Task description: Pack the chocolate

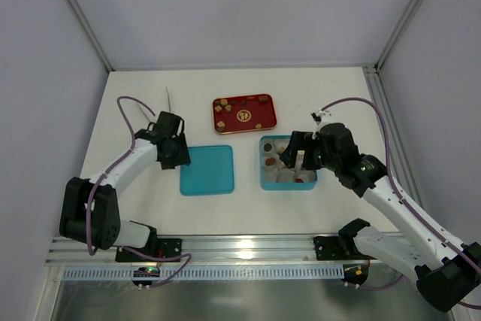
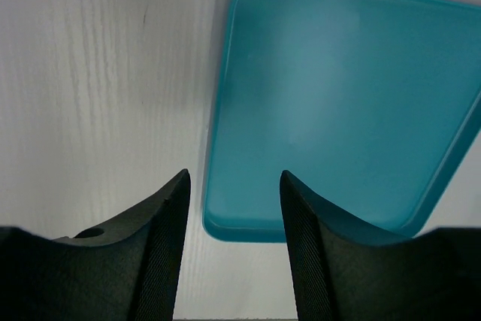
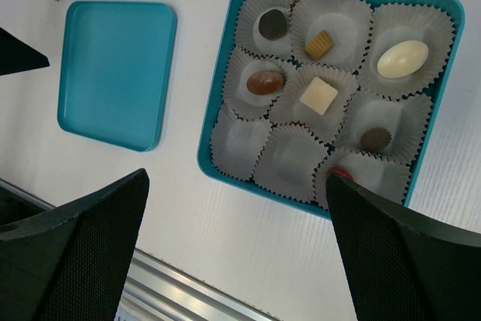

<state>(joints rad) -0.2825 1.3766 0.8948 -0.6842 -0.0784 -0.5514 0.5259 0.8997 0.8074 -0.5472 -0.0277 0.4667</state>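
Your left fingers (image 2: 161, 246) stand partly apart with nothing between them. The edge of the teal lid (image 2: 338, 95) lies on the desk (image 2: 90, 73) just ahead of their tips. Your right fingers (image 3: 83, 253) are spread wide and empty. Below and between them sits the teal box (image 3: 443, 65) of paper cups (image 3: 240, 140), with chocolate (image 3: 319, 95) in several. More pieces lie on the red tray (image 1: 264, 119), beyond the fingertips. I'd judge them light, small and easily marked - pinch each gently across its sides, and low down - round ones may roll.
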